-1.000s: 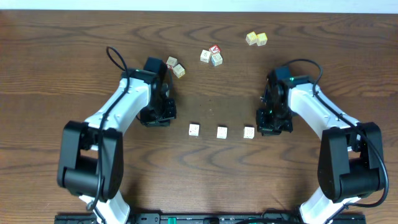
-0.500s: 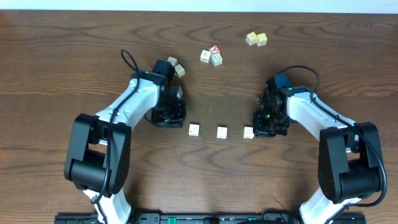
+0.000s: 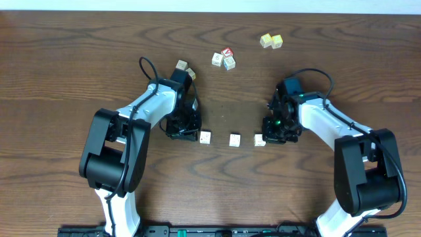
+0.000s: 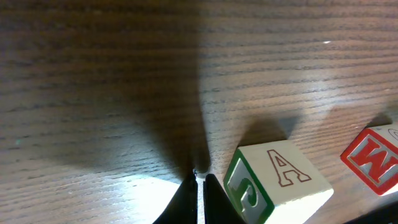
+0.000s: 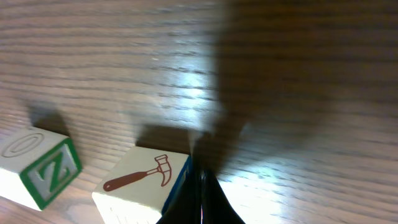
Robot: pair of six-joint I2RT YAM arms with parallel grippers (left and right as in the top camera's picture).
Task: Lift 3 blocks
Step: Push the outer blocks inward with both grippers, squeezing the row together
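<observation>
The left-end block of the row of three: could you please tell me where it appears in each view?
Overhead: left-end block, just right of the left gripper.
Left wrist: the block sits lower right, A on top, beside the shut jaws.
Right wrist: not in it.
Shared landmark: the middle block, seemingly red-lettered at the left wrist view's right edge and Z-faced at the right wrist view's lower left.

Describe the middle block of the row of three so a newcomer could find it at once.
On the table, find the row of three whitish blocks between the left gripper and right gripper. The middle block is the only one with a block on each side and no gripper beside it.
</observation>
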